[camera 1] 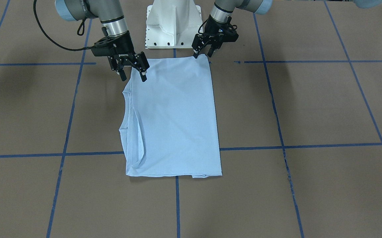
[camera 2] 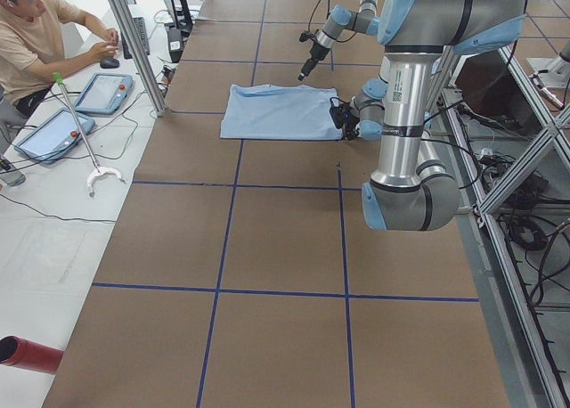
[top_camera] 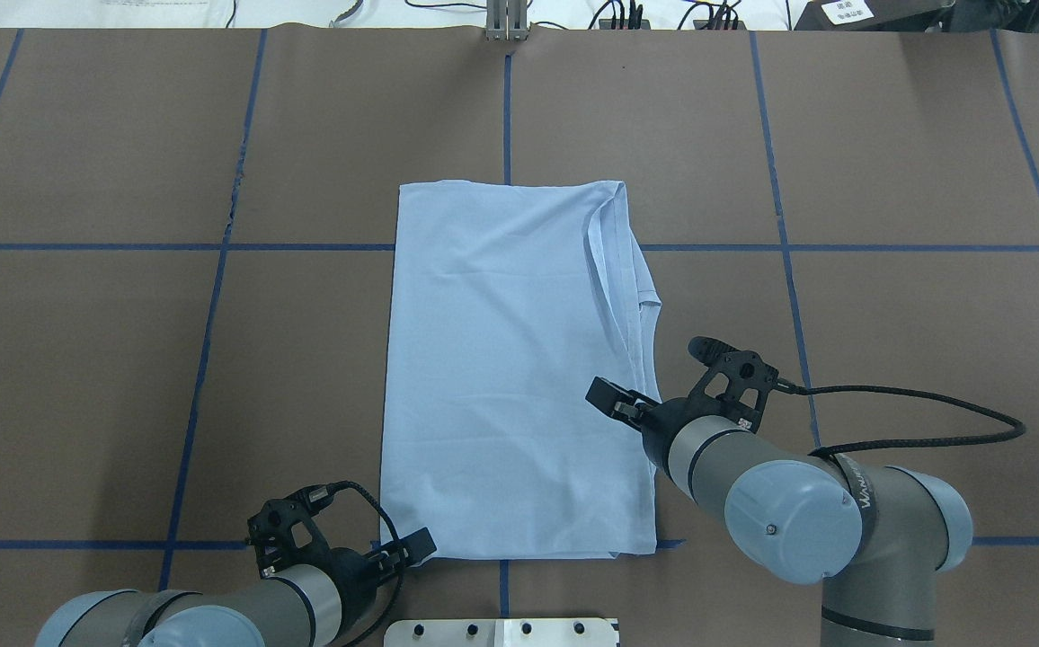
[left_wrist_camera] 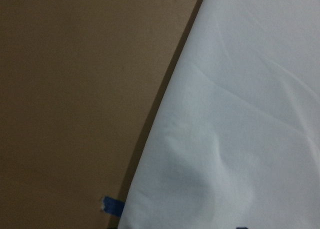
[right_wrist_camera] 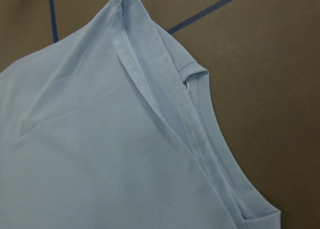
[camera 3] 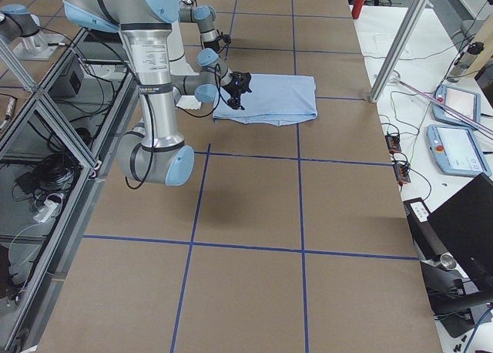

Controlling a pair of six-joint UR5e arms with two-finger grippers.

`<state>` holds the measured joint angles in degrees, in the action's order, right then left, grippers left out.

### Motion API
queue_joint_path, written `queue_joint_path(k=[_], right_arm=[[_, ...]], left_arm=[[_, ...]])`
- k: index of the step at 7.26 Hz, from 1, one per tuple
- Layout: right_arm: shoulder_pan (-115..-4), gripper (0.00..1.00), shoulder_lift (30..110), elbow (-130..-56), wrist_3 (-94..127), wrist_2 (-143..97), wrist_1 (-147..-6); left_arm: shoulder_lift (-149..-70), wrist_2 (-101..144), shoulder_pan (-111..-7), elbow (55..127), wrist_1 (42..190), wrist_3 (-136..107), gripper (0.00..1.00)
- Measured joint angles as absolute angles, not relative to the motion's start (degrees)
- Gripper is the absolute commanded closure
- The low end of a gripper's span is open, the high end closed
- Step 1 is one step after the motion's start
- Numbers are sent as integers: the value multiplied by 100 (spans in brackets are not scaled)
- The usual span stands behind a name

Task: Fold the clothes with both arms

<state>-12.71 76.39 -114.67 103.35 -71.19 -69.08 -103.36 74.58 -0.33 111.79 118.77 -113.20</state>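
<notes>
Folding looks about half done, I judge: the T-shirt (top_camera: 510, 359) lies as a long rectangle with its sleeves turned in, near the tabletop (top_camera: 888, 135) edge on the robot's side. The left gripper (camera 1: 203, 53) is spread at its near corner, and the right gripper (camera 1: 133, 76) is spread over the sleeve-side edge. The crosswise fold is not yet made.

I noted T-shirt (camera 1: 174, 115) as thin, smooth, matt cloth. I read table (camera 1: 310, 105) as matt brown, paper-like; blue tape (camera 1: 326, 145) smooth. I saw right arm (camera 1: 113, 24) in satin grey metal, right gripper (camera 1: 133, 77) matt black.
</notes>
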Motion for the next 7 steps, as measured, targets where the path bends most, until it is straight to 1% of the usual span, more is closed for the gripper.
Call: queue_joint_path(k=[1,3,4,5,7], right_arm=[[-1270,0,7639,-11464,10340,-7119,-6908],[-1269,0,7643,-11461,10348,-7110,-6908],[-1263,0,7645,-11461,10346,-7075,-6908],[-1257,0,7646,-11461,10345,-7033,-6908],[-1251,0,7646,-11461,10348,-7009,-6908]], left_arm=[[-10350,7472,-22,11149,11863,-11320,17],[-10374,7467,-12,11123,11857,-11324,45],[-10380,7447,-11,11120,11857,-11334,44],[-10385,7429,-29,11121,11858,-11339,38],[-10388,7419,-86,11131,11864,-11337,35]])
